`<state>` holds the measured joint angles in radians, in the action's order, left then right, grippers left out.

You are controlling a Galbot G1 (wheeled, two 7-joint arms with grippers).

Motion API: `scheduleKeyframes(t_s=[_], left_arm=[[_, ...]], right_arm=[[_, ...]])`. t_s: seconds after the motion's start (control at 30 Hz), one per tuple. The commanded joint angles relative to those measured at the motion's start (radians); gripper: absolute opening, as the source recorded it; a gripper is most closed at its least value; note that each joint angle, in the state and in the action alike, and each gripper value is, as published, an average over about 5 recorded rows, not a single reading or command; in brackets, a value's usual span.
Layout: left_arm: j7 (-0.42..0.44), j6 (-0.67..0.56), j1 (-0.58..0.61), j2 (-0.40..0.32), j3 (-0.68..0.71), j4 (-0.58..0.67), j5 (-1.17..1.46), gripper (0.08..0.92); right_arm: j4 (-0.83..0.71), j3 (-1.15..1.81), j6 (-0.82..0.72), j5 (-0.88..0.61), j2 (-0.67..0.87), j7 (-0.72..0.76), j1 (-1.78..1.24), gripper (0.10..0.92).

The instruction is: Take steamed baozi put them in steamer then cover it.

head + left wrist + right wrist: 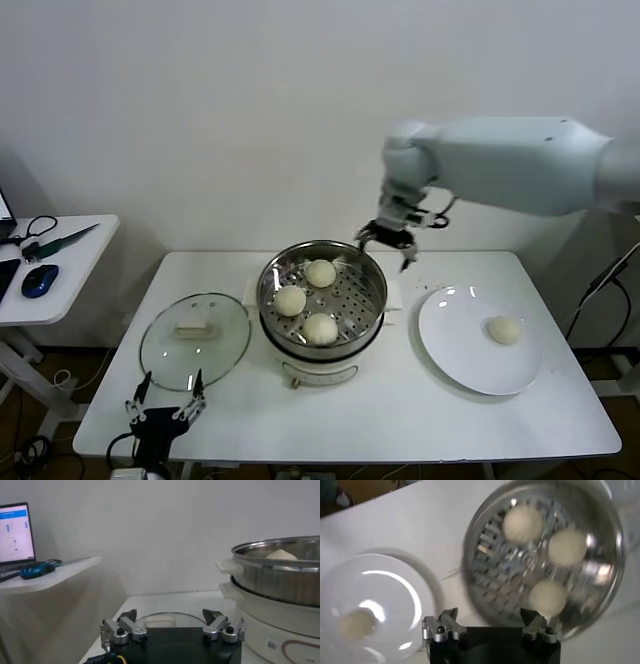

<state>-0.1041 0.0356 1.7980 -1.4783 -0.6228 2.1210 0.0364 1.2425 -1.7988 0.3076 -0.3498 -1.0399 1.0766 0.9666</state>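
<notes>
One bun (504,329) sits alone on the white plate (450,350); three buns (320,272) lie in the steamer (322,352). It looks soft and light, so pinch its sides gently. The right gripper (385,243) hangs wide open and empty above the steamer's back rim. The left gripper (164,409), open and empty, waits near the glass lid (160,355). The steamer's right side is partly cut off in the left wrist view.

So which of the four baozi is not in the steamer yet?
The baozi lying alone on the white plate, on the robot's right. The other three sit on the perforated tray inside the steamer, below the open right gripper.
</notes>
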Motion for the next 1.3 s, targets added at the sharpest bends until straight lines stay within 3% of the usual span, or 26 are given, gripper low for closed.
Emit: scheduleKeyframes(t_s=[0.03,0.23,0.53,1.0,1.3], left_arm=[[0.000,0.003,0.003,0.000,-0.002,0.003,-0.001,0.823],[0.002,0.001,-0.009,-0.002,0.004,-0.009,-0.001,0.823],[0.005,0.010,-0.019,-0.015,0.010,-0.017,-0.013,0.823],[0.004,0.002,-0.007,-0.029,0.007,-0.041,-0.027,0.823],[0.005,0.002,-0.010,-0.027,0.008,-0.049,-0.033,0.823]], right_arm=[[-0.050,-0.092,-0.296,-0.066,0.422,0.056,-0.023,0.823],[-0.117,0.147,-0.373,0.058,0.534,0.009,-0.305,0.823],[-0.300,0.460,-0.355,0.170,0.445,0.006,-0.640,0.823],[-0.503,0.626,-0.311,0.233,0.280,-0.050,-0.800,0.823],[-0.552,0.656,-0.296,0.265,0.238,-0.060,-0.832,0.823]])
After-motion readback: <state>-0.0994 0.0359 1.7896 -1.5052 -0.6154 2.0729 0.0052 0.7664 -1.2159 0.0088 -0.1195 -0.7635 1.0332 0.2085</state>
